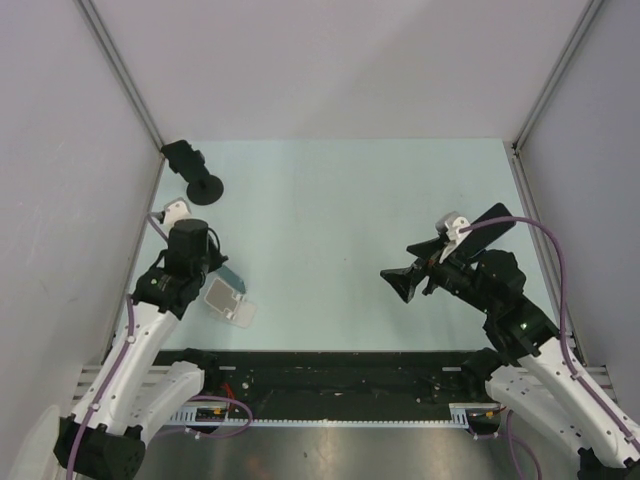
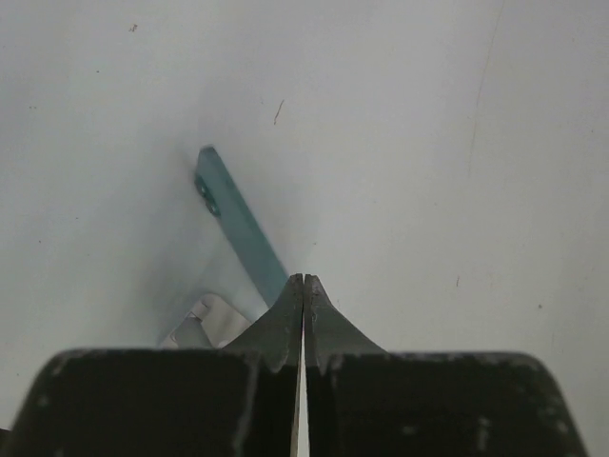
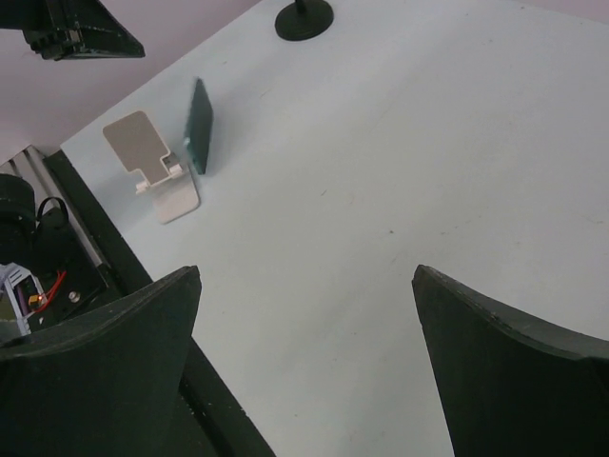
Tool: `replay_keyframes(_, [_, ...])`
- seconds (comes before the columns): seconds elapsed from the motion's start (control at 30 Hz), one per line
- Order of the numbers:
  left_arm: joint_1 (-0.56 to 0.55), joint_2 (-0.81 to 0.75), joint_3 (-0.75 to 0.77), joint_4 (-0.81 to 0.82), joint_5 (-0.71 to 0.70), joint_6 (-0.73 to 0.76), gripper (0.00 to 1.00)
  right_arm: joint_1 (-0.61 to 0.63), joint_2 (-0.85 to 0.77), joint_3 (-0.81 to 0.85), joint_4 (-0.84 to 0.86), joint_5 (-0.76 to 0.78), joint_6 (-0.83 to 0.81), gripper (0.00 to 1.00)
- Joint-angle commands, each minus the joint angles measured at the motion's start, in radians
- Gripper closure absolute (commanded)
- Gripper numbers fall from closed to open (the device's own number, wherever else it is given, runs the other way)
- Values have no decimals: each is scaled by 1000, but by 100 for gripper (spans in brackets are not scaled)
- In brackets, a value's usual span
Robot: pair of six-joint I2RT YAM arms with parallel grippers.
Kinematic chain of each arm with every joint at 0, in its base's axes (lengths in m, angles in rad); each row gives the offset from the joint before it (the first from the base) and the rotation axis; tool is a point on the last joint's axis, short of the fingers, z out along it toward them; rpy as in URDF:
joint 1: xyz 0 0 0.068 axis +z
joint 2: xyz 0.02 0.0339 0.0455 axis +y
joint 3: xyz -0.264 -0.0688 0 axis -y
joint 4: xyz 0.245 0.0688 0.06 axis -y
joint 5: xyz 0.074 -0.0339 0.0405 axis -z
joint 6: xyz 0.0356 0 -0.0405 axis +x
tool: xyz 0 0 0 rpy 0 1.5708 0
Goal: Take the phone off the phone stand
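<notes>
The phone [image 3: 198,126] stands on edge just beside the stand [image 3: 152,169], off its cradle; contact cannot be told. The left claw [image 2: 303,290] is clenched on nothing, its tips near the phone, apparently about to open again. The right claw [image 1: 402,284] gapes empty, well apart

A robotics lab cell (bare, boxed-in): grey panel walls [image 1: 330,60], aluminium frame posts [image 1: 125,70], pale tabletop [image 1: 340,220].

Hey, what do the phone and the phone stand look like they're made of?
The phone is a thin dark teal slab with a smooth, even face, probably glass or plastic, but it is too small to say which. The phone stand is made of pale silvery flat plates with a soft sheen, likely brushed metal, possibly painted plastic.
</notes>
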State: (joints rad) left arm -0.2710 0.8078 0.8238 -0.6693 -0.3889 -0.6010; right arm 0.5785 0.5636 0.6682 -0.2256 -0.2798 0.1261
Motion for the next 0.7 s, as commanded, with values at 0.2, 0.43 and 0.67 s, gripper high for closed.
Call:
replay_keyframes(0.2, [-4,-15,-5,24,21,38,80,18,59,2,52,-68,32,0])
replay_keyframes(0.43, [59,40,20,22,-4,-9,22,24,120,2,11,-55,52,0])
replay_keyframes(0.67, [151,272,93,22,1,-36,0,27,165,2,-40,31,93,0])
